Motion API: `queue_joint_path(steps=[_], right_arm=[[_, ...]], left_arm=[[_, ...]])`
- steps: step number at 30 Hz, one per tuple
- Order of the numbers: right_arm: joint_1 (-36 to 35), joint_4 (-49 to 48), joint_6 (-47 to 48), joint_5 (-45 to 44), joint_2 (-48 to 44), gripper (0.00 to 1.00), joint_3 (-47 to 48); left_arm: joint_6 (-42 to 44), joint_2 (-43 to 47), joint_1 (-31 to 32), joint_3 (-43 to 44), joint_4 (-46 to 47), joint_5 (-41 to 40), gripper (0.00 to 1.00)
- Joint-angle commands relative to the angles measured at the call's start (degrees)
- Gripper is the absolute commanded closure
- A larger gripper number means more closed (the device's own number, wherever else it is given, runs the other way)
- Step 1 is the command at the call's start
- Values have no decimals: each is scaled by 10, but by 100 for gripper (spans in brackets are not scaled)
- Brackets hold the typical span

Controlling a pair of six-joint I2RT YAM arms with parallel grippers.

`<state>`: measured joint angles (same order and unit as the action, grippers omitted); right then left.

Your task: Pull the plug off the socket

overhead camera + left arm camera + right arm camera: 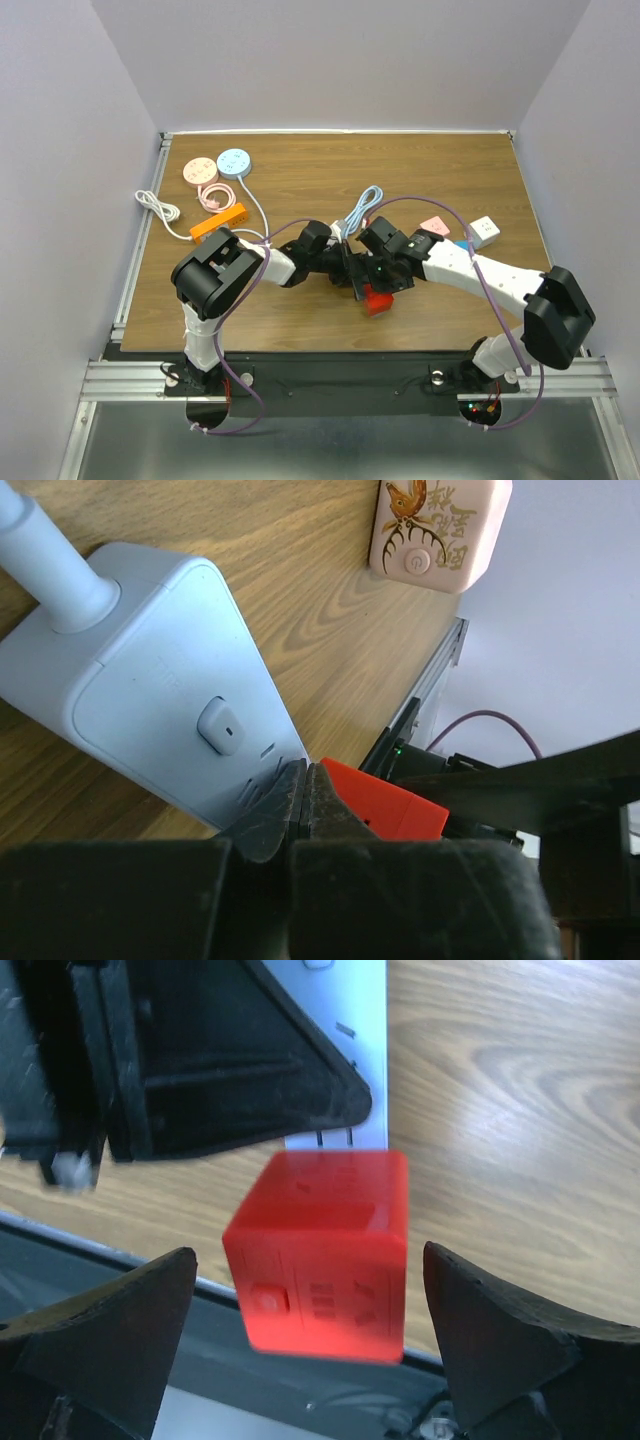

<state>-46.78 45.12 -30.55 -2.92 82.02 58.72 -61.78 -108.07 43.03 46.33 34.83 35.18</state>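
A red cube plug [320,1255] sits at the end of a light-blue power strip [150,690]; the join is hidden behind my left fingers. In the top view the plug [378,299] lies near the table's front edge, between both grippers. My left gripper [305,785] is shut, its tips resting against the strip's end right beside the plug [385,800]. My right gripper [310,1255] is open; its fingers [130,1310] stand either side of the plug with gaps, not touching it. The plug looks blurred in the right wrist view.
An orange strip [218,222], a white cable [158,208], and pink [200,170] and blue [236,162] round sockets lie back left. A white adapter [485,232] and a pink one [434,226] lie to the right. The metal front rail [150,1260] is just below the plug.
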Motion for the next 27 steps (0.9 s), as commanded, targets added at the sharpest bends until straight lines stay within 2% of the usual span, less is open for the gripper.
queue_joint_path(steps=[1,2,4,5,6,7,8,14,17,22,27], right_arm=[[2,-45,25,8,29,8,-7],[2,-45,24,2,38,14,-8],[2,-46,17,-1,48,32,-8],[2,-46,16,-1,53,53,-7],[2,-46,13,0,57,66,-5],[2,-44,12,1,58,91,-3],[2,-42,11,-3,56,100,1],[2,-3,-5,-33,20,100,59],[3,24,-15,-64,3,100,117],[5,57,-16,-91,10,100,187],[6,87,-12,-105,20,100,206]], left_arm=[[17,-13,3,-26,-20,-12,100],[15,-14,4,-26,-20,-12,100],[12,-14,6,-28,-17,-12,100],[12,-12,7,-30,-17,-12,100],[12,-10,9,-31,-16,-14,100],[13,-11,11,-33,-16,-16,100],[13,-12,11,-33,-16,-16,100],[12,-35,13,-51,-14,-21,100],[10,-49,13,-69,1,-26,100],[13,-70,13,-83,16,-31,100],[19,-93,12,-86,18,-33,100]])
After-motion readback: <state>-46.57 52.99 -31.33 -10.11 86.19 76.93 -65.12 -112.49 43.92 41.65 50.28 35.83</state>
